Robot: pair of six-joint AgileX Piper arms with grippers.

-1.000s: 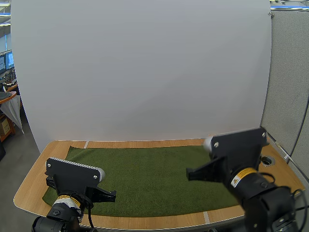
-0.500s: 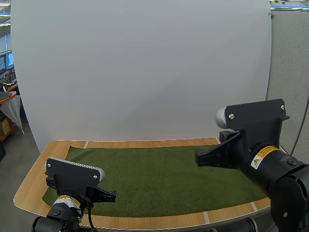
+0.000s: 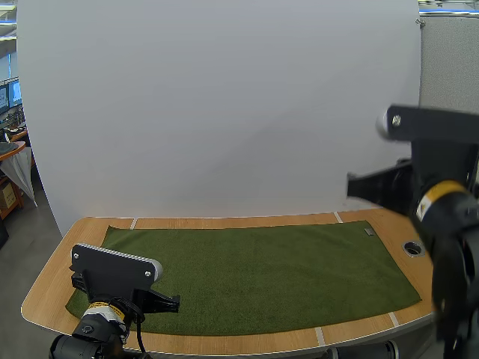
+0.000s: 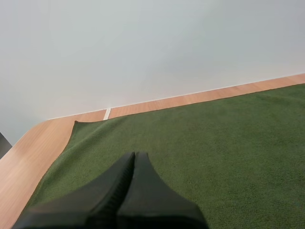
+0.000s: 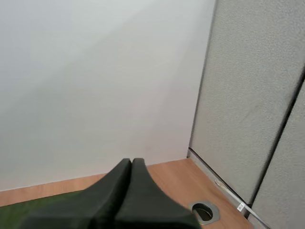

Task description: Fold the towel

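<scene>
- Centrally, the green towel (image 3: 254, 273) lies spread flat and unfolded on the wooden table (image 3: 52, 288), covering most of its top; a small tag (image 3: 368, 232) sits near its far right corner.
- Left gripper (image 3: 174, 302): low over the towel's near left part, fingers pressed together into one dark wedge and holding nothing. In the left wrist view its tip points across the towel towards the far left corner.
- Right gripper (image 3: 353, 187): raised well above the table's right end, clear of the towel. In the right wrist view its fingers lie closed against each other, empty.
- Round cable hole (image 3: 412, 247): set in the bare wood just beyond the towel's right edge.
</scene>
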